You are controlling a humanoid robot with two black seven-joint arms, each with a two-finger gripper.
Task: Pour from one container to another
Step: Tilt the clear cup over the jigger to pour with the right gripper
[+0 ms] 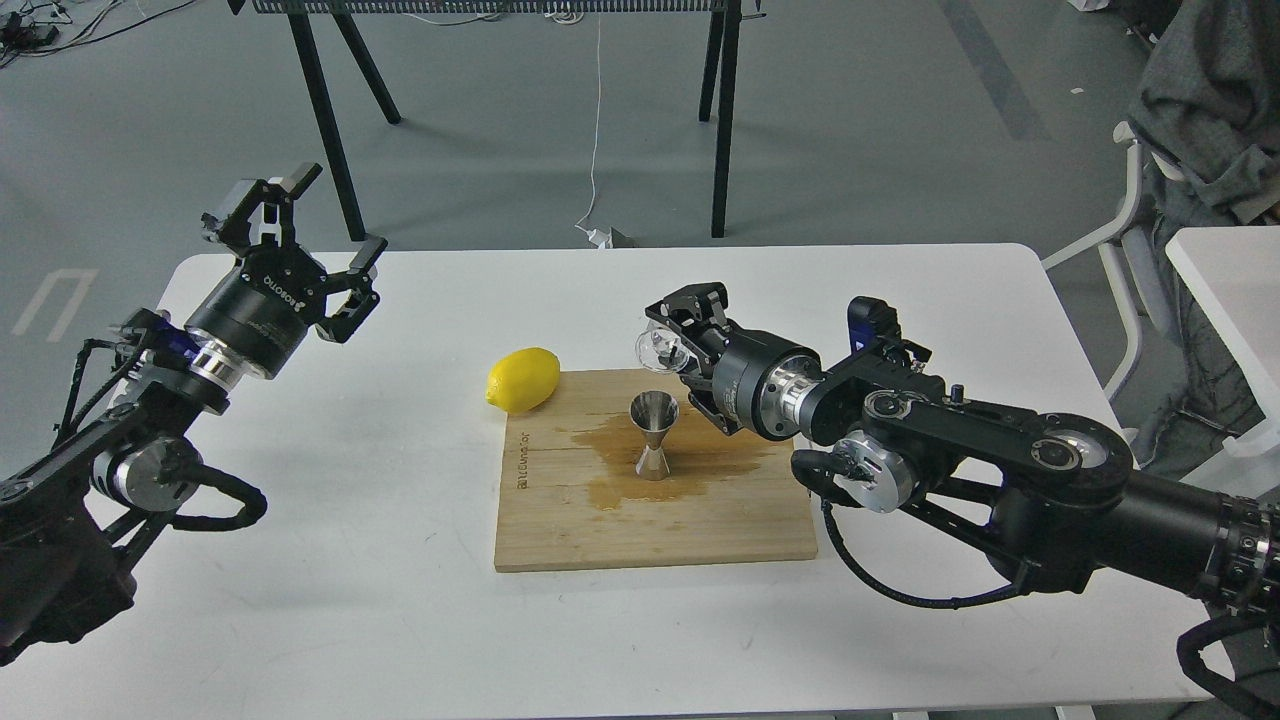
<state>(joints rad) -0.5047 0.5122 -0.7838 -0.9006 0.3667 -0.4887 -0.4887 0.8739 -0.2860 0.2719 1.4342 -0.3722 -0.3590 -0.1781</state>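
Nearest the camera, bare white counter (pixel 380 620) runs up to a wooden cutting board (pixel 700 530), where the steel jigger (pixel 654 435) stands upright in the middle of a brown wet stain (pixel 610 450). A lemon (pixel 523 380) lies at the board's far left corner, touching or just beside it.

Over the board, the right pincer (pixel 672 335) is closed on the small clear glass cup (pixel 660 347), holding it tipped on its side above and slightly behind the jigger's mouth. The left pincer (pixel 315 245) hangs spread wide with nothing in it, well apart over the counter's left end.

The risk, as I judge it, is a miss: the jigger's upper cone is a narrow target, the cup's lip does not look to sit squarely over it, and any stream would fall onto the already stained wood. A tipped, smooth cup could also slip between the fingers, and a low sweep of the wrist could knock the narrow-waisted jigger over.

Readable writing is sparse: "ROBOTIQ" on the left wrist body, and a burned-in mark along the board's left edge, too small to read.
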